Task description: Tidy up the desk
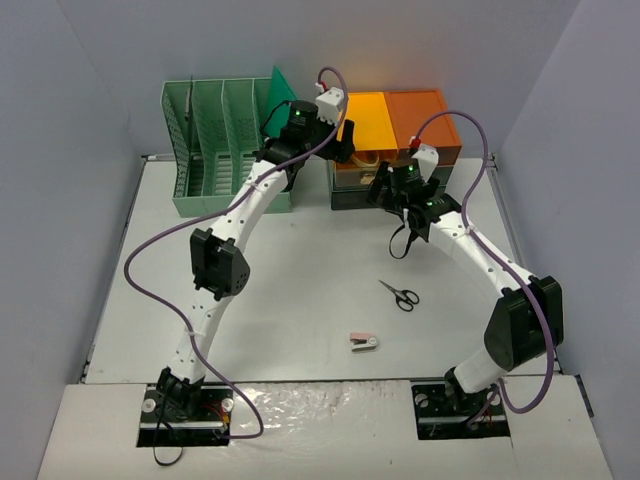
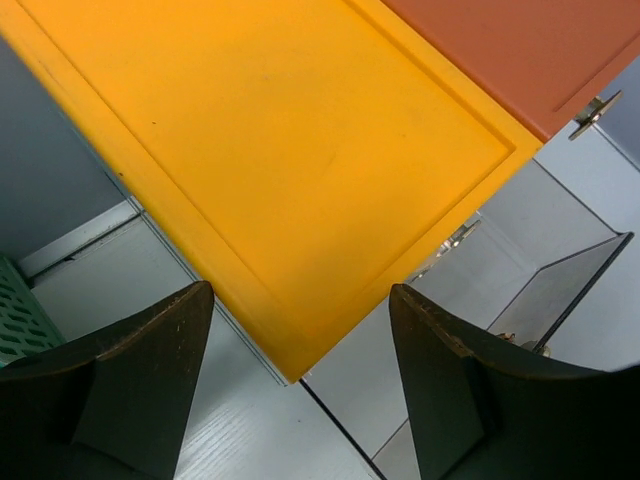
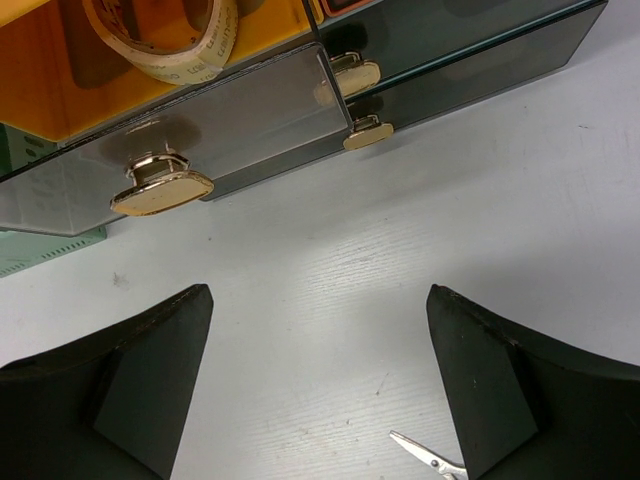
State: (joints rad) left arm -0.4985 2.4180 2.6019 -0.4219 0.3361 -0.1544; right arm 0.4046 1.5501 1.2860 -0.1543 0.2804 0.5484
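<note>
- Your desk [image 1: 300,310] is one flat, matte off-white slab with thin metal rails, lying under both arms.
- Your left hand [image 2: 300,300] gapes empty above the smooth yellow lid of the drawer unit [image 1: 400,115].
- Your right hand [image 3: 320,300] is spread empty before glossy smoky drawers [image 3: 240,115]: three brass handles [image 3: 162,192], one tape roll [image 3: 165,45].
- On the desk: one pair of metal scissors [image 1: 400,295], one slotted mint-green rack [image 1: 215,150].
</note>
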